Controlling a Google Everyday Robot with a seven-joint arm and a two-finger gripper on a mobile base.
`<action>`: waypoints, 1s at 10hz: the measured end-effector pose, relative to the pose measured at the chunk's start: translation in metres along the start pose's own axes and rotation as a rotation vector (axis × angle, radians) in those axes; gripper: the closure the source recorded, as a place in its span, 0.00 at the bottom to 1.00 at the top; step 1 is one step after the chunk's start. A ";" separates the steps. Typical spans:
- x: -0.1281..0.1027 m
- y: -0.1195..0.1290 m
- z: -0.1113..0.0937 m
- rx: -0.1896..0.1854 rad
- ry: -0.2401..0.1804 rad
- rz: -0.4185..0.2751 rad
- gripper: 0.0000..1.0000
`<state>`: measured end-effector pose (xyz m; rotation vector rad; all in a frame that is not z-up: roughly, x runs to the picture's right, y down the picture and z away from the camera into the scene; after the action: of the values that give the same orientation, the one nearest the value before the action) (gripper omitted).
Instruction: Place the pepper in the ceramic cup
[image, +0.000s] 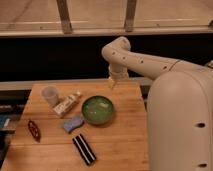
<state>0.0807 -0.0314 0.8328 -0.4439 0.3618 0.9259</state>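
Observation:
The dark red pepper lies on the wooden table near its left edge. The pale ceramic cup stands upright at the table's back left. My gripper hangs at the end of the white arm above the table's back edge, to the right of the green bowl's far side. It is far from both the pepper and the cup, and nothing shows in it.
A round green bowl sits mid-table. A white packet lies between cup and bowl. A blue object lies in front of it. A black-and-white striped bar lies near the front. My white body fills the right.

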 end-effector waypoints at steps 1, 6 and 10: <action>0.000 0.000 0.000 0.000 0.000 0.000 0.35; 0.000 0.000 0.000 0.000 0.000 0.000 0.35; -0.013 -0.005 -0.009 -0.008 -0.051 0.019 0.35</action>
<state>0.0762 -0.0479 0.8322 -0.4237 0.3169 0.9554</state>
